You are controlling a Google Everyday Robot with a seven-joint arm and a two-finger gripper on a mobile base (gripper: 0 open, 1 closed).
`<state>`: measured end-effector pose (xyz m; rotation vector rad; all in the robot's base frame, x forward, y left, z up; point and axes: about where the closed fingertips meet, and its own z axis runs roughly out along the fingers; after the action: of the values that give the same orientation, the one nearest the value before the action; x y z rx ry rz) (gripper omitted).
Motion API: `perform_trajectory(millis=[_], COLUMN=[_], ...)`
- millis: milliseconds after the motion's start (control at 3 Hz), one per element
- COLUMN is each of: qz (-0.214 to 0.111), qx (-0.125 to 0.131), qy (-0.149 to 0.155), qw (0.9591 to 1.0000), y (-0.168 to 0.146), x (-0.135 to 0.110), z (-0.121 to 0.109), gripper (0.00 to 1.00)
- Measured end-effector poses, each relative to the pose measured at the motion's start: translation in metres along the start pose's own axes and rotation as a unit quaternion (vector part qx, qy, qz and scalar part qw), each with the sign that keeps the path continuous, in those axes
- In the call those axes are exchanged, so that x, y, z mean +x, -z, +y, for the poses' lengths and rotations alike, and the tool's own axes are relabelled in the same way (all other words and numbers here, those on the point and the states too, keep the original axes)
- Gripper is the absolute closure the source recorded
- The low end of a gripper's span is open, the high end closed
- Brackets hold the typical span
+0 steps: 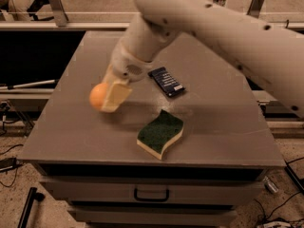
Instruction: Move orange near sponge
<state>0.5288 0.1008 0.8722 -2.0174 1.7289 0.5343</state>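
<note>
Hand (108, 98) position: above the left half of the surface (223, 127), at the end of the pale arm (213, 37) that enters from the 2 o'clock corner of the view. Hand state: the fingers are closed on the orange (96, 97), and one pale finger (117, 94) covers the right side of the fruit. The left side of the orange is exposed. Contact between the orange and the surface cannot be determined.

Sponge (160, 133) position: at 4 o'clock from the hand, near the front edge of the surface, lying flat with the dark green side up and the yellow foam visible along its lower edge. The orange and the sponge are apart, with bare surface between them.

Dark blue packet (166, 81) position: at 2 o'clock from the hand and at 12 o'clock from the sponge, lying flat just beside the wrist of the arm.

Drawer (151, 193) position: below the front edge of the surface, with a dark handle at its centre.
</note>
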Motion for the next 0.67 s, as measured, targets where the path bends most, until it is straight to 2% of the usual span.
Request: perform_trajectory(millis=[333,667], qz=[0.025,0.060], qx=[0.029,0.056], qy=[-0.025,-0.052], qw=[0.9989,0.9952], y=[0.027,0.058], x=[0.045,0.088], z=[-0.014,-0.018], gripper=[1.00,1.00])
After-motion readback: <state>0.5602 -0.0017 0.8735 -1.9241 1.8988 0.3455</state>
